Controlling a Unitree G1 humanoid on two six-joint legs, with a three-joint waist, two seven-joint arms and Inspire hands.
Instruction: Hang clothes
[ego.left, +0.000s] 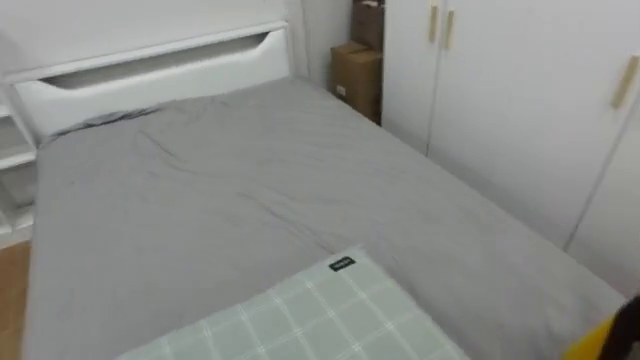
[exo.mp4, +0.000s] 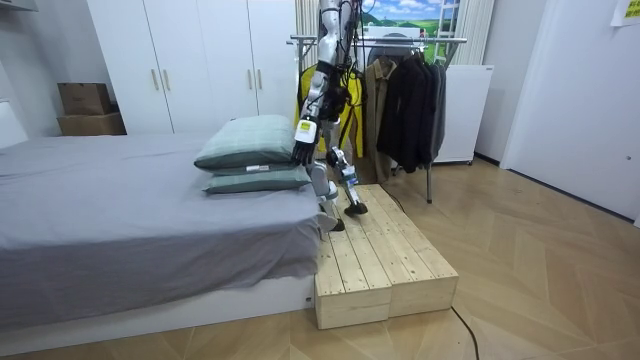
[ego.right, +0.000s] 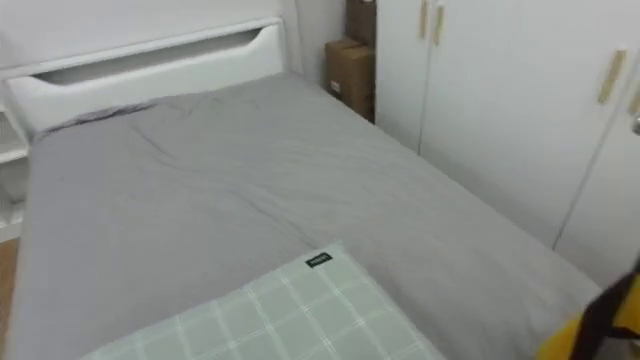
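1. Nearest lies the pillow (ego.left: 300, 320), pale green check, at the bed's near edge, on top of a second one.
2. Left of it and beyond, the bed (ego.left: 200, 190) is bare grey sheet up to the headboard (ego.left: 150, 75) at its far end.
3. Past the bed's far right corner stand boxes (ego.left: 357, 75), then the wardrobe (ego.left: 500, 100) along the right side.
4. At the bed's near right corner shows the yellow garment (ego.left: 600, 345), the task's thing. A dark shape that I take for the right hand (ego.right: 606, 315) crosses it, and I cannot tell whether it grips the cloth.
5. In the room view the robot stands on the platform (exo.mp4: 385, 255) beside the bed, facing the headboard. The left hand (exo.mp4: 303, 140) hangs over the pillows, and it is wide open.
6. Behind the robot is the rack (exo.mp4: 400, 40), with dark jackets (exo.mp4: 410, 95) on it. The yellow cloth shows on the rack too.
7. Judged step: the garment is at the robot's side, already hung on the rack.
8. Next, I judge, it stays at the bed, with the pillows before it.
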